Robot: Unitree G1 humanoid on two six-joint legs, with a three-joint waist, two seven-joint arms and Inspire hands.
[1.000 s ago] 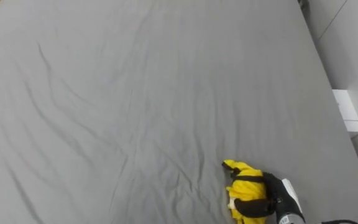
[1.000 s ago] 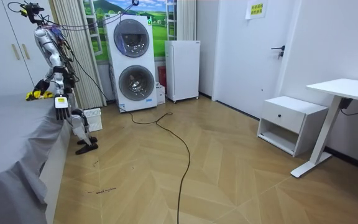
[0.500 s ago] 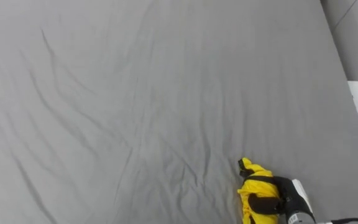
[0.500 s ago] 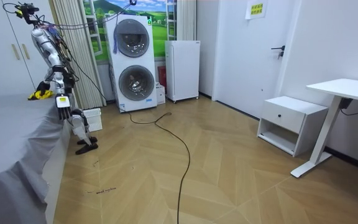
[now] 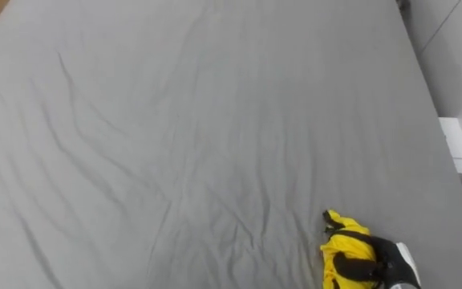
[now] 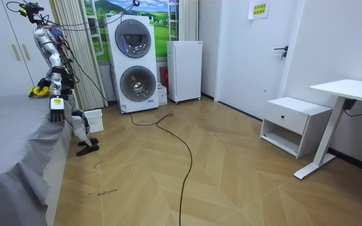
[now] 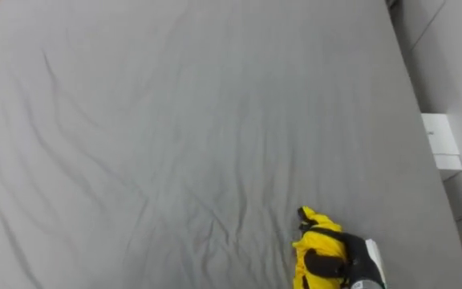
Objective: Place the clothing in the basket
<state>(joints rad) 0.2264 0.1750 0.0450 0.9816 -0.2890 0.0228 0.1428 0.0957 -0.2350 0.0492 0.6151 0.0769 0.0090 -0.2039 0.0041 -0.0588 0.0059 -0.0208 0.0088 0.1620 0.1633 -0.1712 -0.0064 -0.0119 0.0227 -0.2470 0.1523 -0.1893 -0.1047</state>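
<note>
Here — right robot hand (image 5: 379,269) clenched round yellow garment (image 5: 345,243) over grey bedsheet (image 5: 175,120) — washers (image 6: 134,63) nearby.

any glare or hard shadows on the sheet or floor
Left eye view: the grey sheet is evenly lit, with soft shading along its creases and no glare; the right hand, curled round the yellow cloth, throws no hard shadow. Room view: the wooden floor shows a faint sheen, no harsh glare.
</note>
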